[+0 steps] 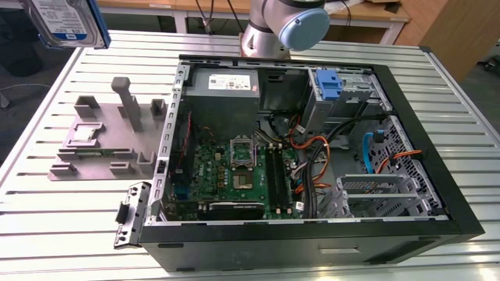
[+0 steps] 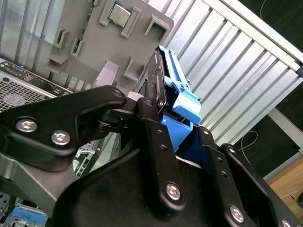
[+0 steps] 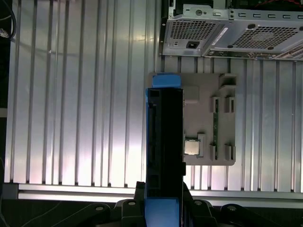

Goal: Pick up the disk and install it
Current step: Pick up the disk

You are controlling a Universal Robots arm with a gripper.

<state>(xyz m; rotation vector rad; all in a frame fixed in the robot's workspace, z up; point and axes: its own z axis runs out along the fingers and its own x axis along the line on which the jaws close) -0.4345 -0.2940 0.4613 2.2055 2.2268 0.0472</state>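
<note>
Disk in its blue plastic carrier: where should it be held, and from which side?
By one short end, pinched across its two broad faces, coming in along its length. The gripper holds the silver hard drive in its blue carrier that way now: the flat faces give firm contact, and the far end is free, likely easing insertion.

Silver hard drive in its blue plastic carrier [image 1: 67,20] hangs high over the ribbed aluminium table [image 1: 47,222], open air under it. Below stands a grey plastic fixture plate [image 1: 86,146] with a tall upright post [image 1: 125,99], just beside the open black computer case [image 1: 312,234]. Inside the case, orange and black cables [image 1: 311,153] cross the middle, a grey power supply box [image 1: 222,88] fills a far corner, and a blue plastic bracket [image 1: 331,88] sits in the bay beside it. Bare slats lie open along the plate's outer side
</note>
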